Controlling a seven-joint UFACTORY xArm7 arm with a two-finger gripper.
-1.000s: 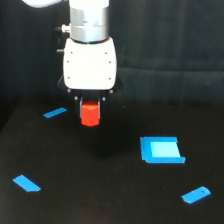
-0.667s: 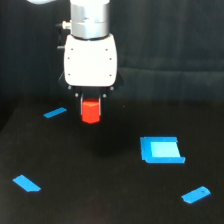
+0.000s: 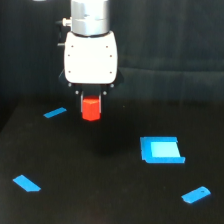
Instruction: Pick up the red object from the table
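I see my gripper (image 3: 91,102) clamped on the red object (image 3: 91,109), which hangs beneath the white arm housing, lifted clear of the table (image 3: 100,200) toward its far left. A thin blue strip (image 3: 55,112) lies just left of the block. A blue square piece (image 3: 161,149) sits to the right, a rounded blue piece (image 3: 196,194) near right, and another blue strip (image 3: 26,183) near left.

From my screen the arm (image 3: 90,17) ends in a silver-grey cylinder with a small fitting jutting from its side. Below it sits a boxy white housing (image 3: 91,57) with rounded corners (a few dark screw dots along its edges), and short dark jaws underneath.
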